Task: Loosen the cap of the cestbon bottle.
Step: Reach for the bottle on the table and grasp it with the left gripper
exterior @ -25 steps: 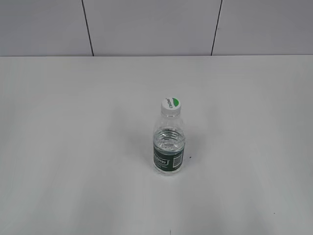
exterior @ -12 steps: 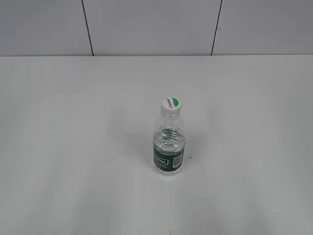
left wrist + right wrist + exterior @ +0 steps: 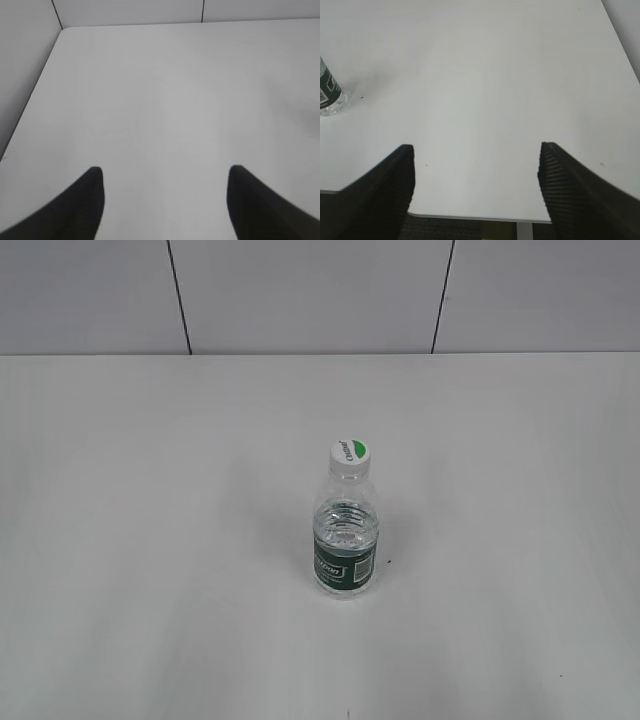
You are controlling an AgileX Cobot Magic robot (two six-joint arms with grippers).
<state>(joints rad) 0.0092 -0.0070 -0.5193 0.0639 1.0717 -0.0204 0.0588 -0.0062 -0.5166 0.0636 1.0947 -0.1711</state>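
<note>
Near the middle of the white table (image 3: 150,540), slightly right of centre in the exterior view, the cestbon bottle (image 3: 345,540) is seen standing upright. Its clear body is wrapped low down by a dark green label band with white lettering, and ribbed shoulders narrow into the neck above it. The cap (image 3: 350,455) is seated on top of the neck; it is white, with a green leaf-shaped patch and small lettering on its upper face. A tiny dark speck is noted on the table just to the right of the bottle's base. Behind the table, a pale wall (image 3: 300,290) divided by thin dark seams is visible.

No arm or gripper is shown in the exterior view. In the left wrist view, the left gripper (image 3: 165,200) is held above bare table surface, its two dark fingers (image 3: 80,210) spread wide apart with nothing between them. The table's rounded far-left corner is seen ahead of it, and the bottle is not caught in that view.

In the right wrist view, the right gripper (image 3: 475,187) is likewise held with its jaws wide apart and empty, above the near edge of the table. Only the bottle's lower part is caught at the far left edge of that view, well apart from the ribbed fingers (image 3: 575,200).
</note>
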